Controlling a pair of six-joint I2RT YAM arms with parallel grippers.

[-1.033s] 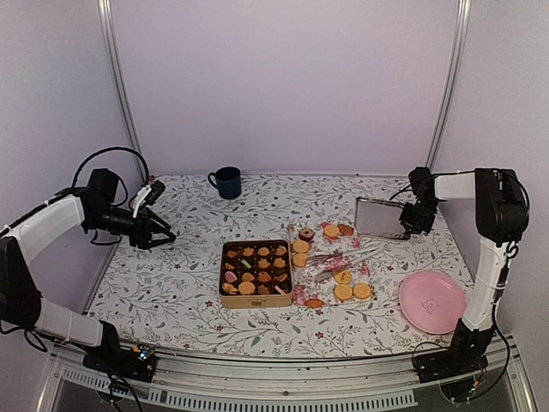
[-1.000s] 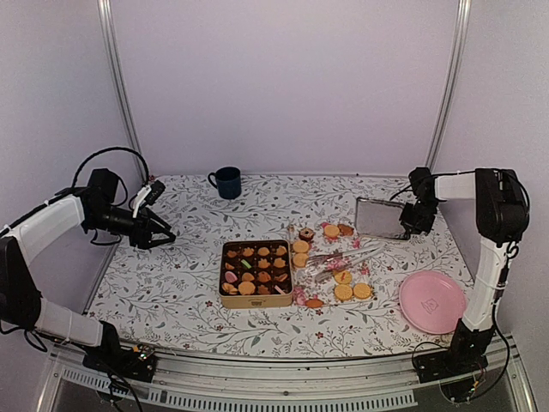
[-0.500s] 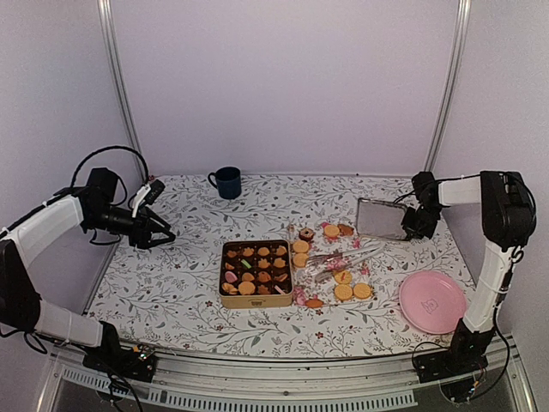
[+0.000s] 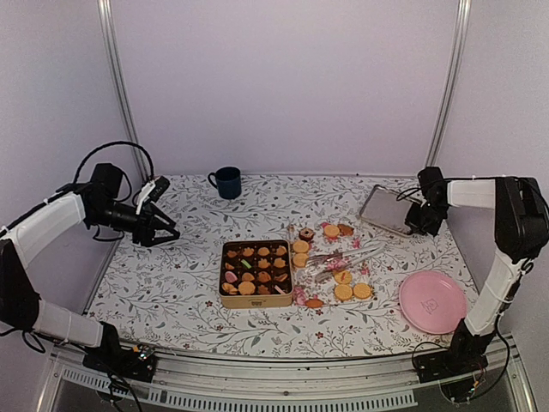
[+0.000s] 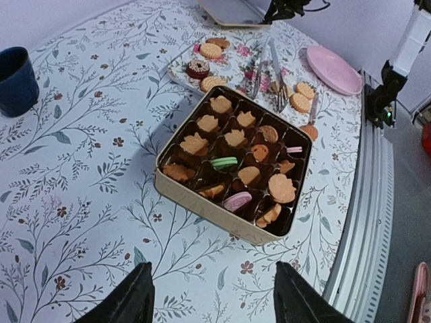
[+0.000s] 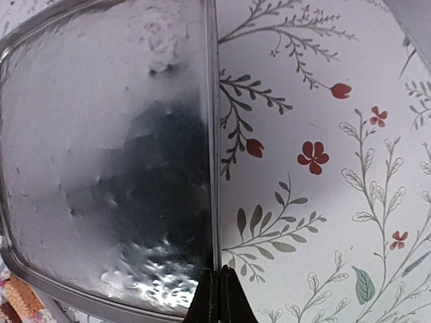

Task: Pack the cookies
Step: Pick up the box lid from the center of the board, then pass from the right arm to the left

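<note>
Right gripper (image 4: 420,216) pinched shut on rim of tilted lid (image 4: 388,210) at far right, left gripper (image 4: 171,230) open and empty at far left; loose cookies (image 4: 343,290) beside tin (image 4: 225,300) mid-table, left of and nearer the bases than right gripper, closer to right arm.

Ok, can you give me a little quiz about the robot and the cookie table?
1. True or false: the left hand is open and holds nothing.
2. What is the right hand pinching? A: a mug. B: the shiny lid. C: the tongs.
3. What colour are most of the loose cookies lying beside the tin?
Key: 1 true; 2 B; 3 golden-orange.
</note>
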